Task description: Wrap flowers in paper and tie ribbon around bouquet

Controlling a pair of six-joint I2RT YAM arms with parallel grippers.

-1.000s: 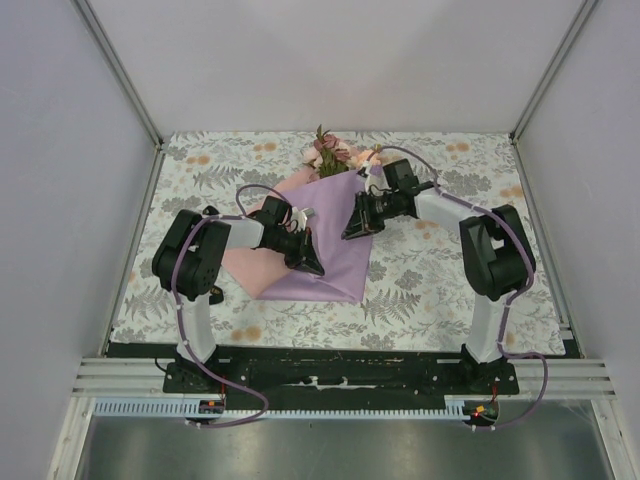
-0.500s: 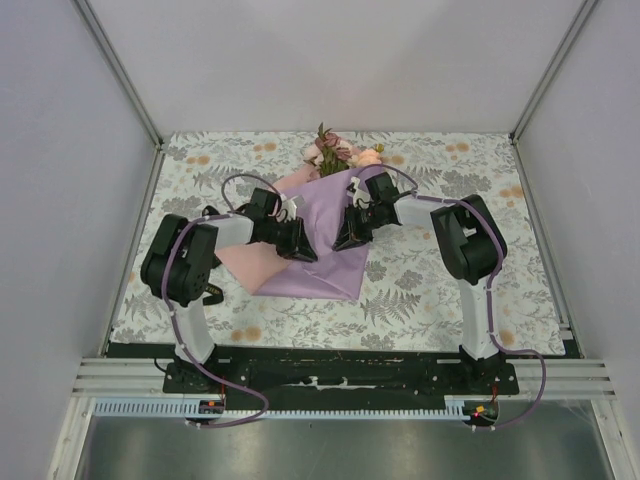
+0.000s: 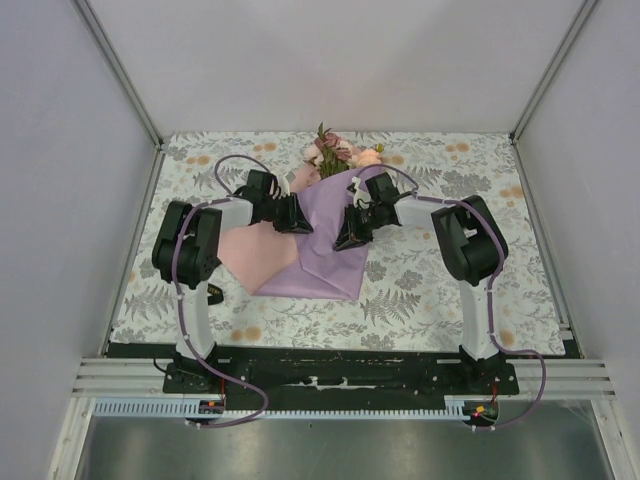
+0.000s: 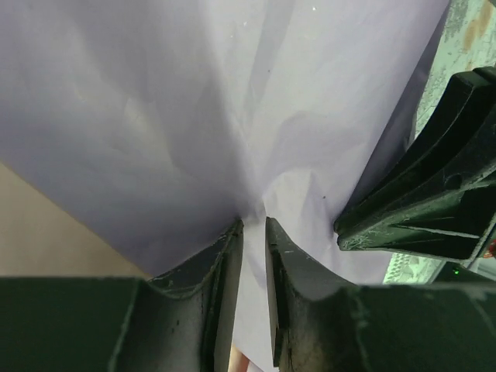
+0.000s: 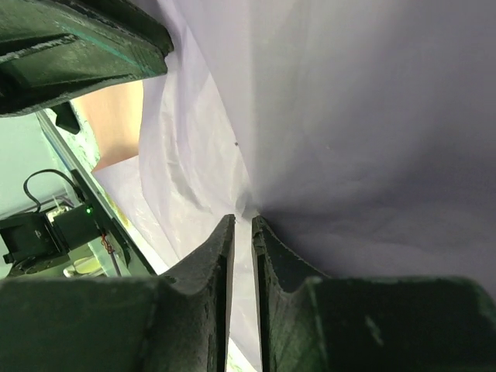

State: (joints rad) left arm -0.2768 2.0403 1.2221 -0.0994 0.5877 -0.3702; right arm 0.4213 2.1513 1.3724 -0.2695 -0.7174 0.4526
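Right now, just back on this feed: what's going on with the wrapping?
The paper lies lilac side up, folded over the flowers so only the blooms stick out at the far end. The right gripper looks pinched on a fold on the paper's right side. The left gripper sits at a crease, fingers slightly apart; I cannot tell whether it grips. A pink face shows at left. A black ribbon lies by the left arm; tying not yet begun.

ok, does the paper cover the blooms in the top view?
No, the flowers stick out past the far end of the paper, with their blooms uncovered.
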